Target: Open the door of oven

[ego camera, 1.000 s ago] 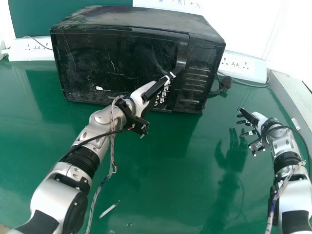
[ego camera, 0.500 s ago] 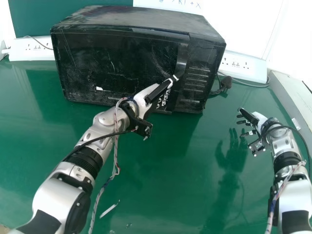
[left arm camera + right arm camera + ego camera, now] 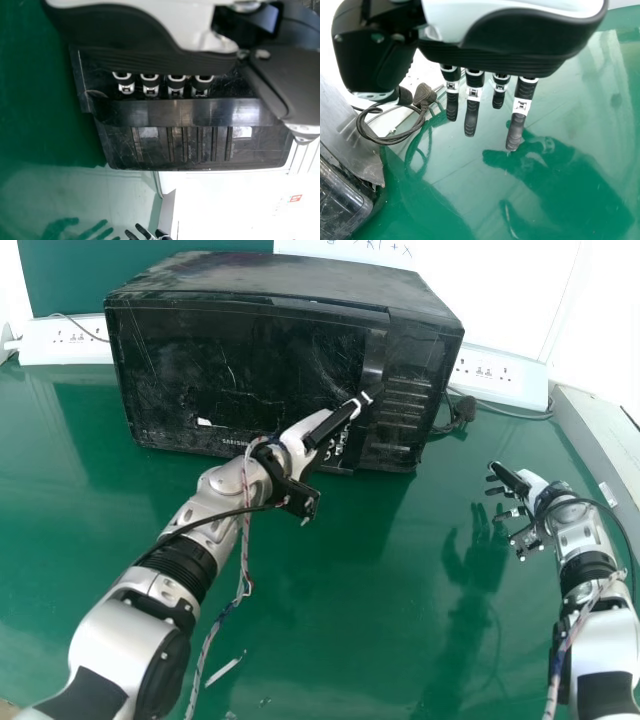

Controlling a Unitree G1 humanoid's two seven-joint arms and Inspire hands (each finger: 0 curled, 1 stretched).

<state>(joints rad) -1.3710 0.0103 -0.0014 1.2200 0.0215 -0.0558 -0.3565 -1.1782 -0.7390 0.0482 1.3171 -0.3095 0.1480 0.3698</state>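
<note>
The black oven (image 3: 240, 365) stands at the back of the table with its door flush against the body. My left hand (image 3: 322, 430) is at the lower part of the upright door handle (image 3: 374, 360), its thumb across the front. In the left wrist view the handle (image 3: 175, 113) hides the fingertips of my left hand (image 3: 125, 55); its bent fingers (image 3: 176, 86) hook in behind the handle's edge. Well to the right of the oven, my right hand (image 3: 520, 485) is open and touches nothing; its fingers hang straight in the right wrist view, below the palm (image 3: 520, 45).
White power strips (image 3: 62, 340) lie on both sides of the oven. A black plug and cable (image 3: 462, 410) rest by its right side. The green table (image 3: 330, 620) spreads in front, with a small pale scrap (image 3: 225, 668) near my left forearm.
My left hand has shifted slightly to the right, its thumb now farther across the handle. The oven door shows no clear movement, and my right hand has stayed still.
</note>
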